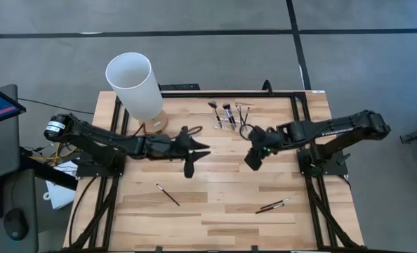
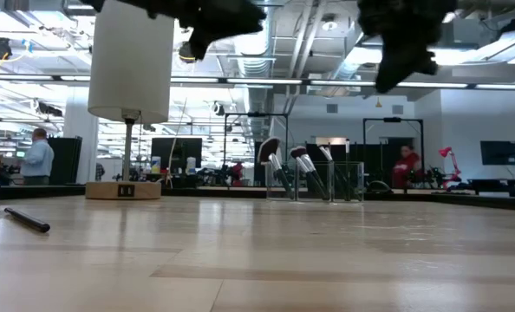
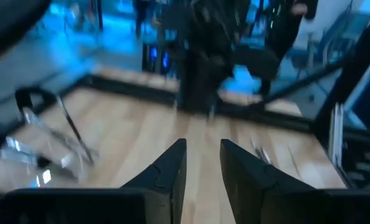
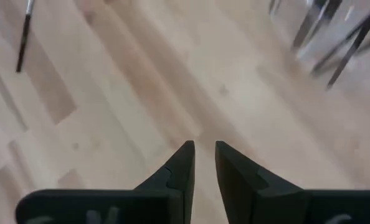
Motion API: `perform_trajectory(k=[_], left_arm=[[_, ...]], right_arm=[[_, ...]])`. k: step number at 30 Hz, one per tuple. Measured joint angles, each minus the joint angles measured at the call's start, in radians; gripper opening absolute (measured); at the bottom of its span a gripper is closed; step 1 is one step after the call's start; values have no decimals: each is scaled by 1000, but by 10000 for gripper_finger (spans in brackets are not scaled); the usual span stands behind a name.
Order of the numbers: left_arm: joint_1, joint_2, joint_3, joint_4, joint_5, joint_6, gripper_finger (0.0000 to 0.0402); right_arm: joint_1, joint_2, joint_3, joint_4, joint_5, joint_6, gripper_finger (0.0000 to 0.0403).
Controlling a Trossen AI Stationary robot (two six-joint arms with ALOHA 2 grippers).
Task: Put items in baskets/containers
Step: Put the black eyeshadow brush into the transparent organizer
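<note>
The clear brush holder stands at the table's far middle, with several brushes upright in it, bristles up. One dark brush lies flat on the wood at near left. Two more brushes lie side by side at near right. My left gripper hovers above the table's middle, near side of the holder, pointing about level toward the right; its fingers stand a little apart with nothing between them. My right gripper hangs right of the holder, slanting down, its fingers also narrowly apart and empty.
A tall white cylinder on a wooden base stands at the far left. A black frame rail runs along the table's far edge and sides. Bare wood lies between the two grippers and the loose brushes. People show in the room behind.
</note>
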Motion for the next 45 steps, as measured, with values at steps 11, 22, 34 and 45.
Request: perform_trajectory(k=[11, 22, 34, 45], left_arm=[[40, 0, -17, 61, 1, 114, 95], [40, 0, -42, 102, 115, 193, 95], [4, -6, -105, 107, 209, 95, 95], [-266, -163, -141, -315, 90, -604, 60]], right_arm=[[204, 15, 0, -57, -114, 480, 56], [386, 114, -1, -53, -263, 970, 56], [417, 127, -1, -48, -208, 1010, 56], [332, 127, 0, -67, -30, 500, 56]])
